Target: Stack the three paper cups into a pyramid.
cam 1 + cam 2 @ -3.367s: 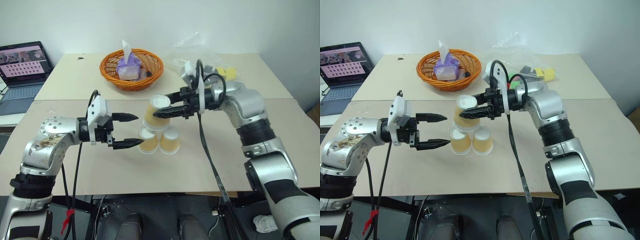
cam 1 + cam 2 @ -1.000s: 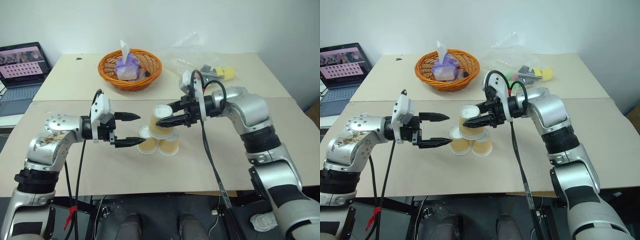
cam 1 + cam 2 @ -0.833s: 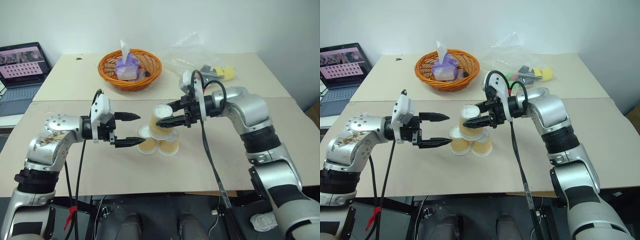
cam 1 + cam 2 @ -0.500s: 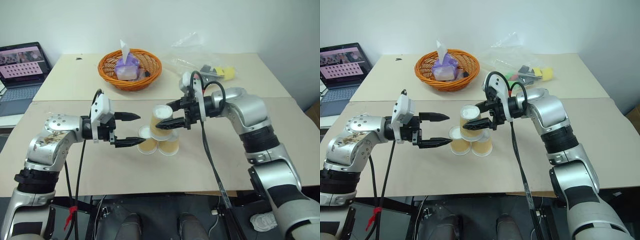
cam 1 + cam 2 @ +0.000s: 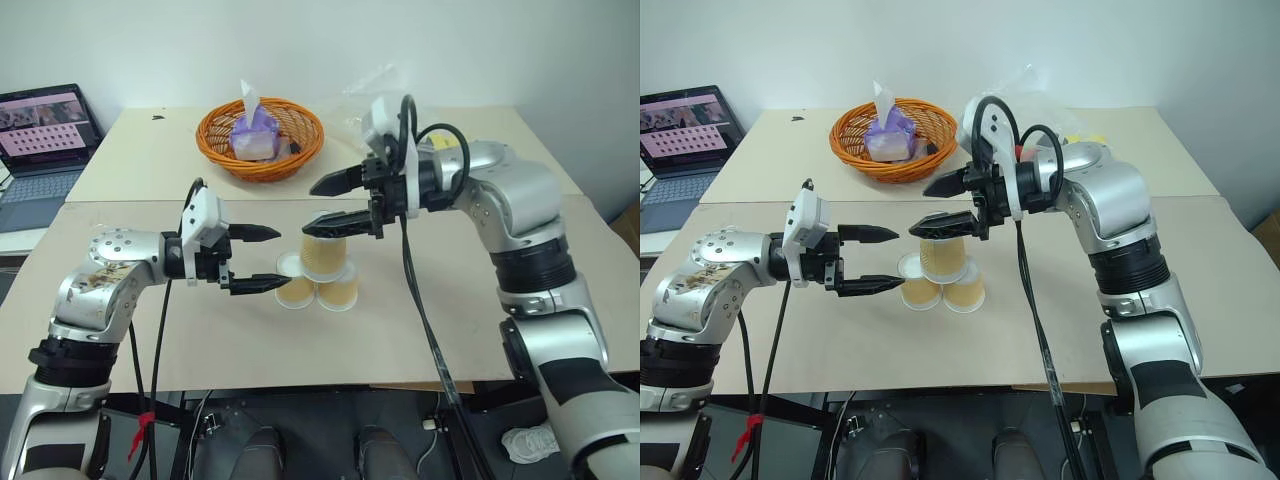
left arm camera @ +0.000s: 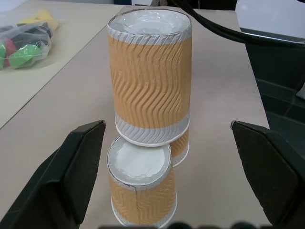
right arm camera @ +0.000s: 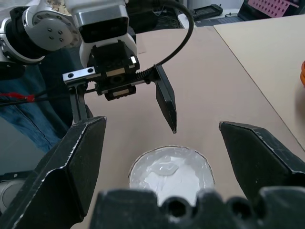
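2 fingers of the right pincer [image 5: 328, 203] now stand apart, lifted clear above the top cup [image 5: 325, 254], which it clamped a moment ago; the cup rests on 2 base cups [image 6: 139, 191] on the surface [image 5: 470, 320], so the pyramid looks built. Left pincer [image 5: 262, 260] waits spread beside it. The far base cup [image 6: 180, 144] is mostly hidden

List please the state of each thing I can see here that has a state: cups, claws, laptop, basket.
Top cup: upside down, resting on the two lower cups, released.
Lower cups: upside down, side by side on the table.
Right claw: open, above the top cup.
Left claw: open, beside the stack.
Laptop: open, screen on.
Basket: holds a tissue pack.
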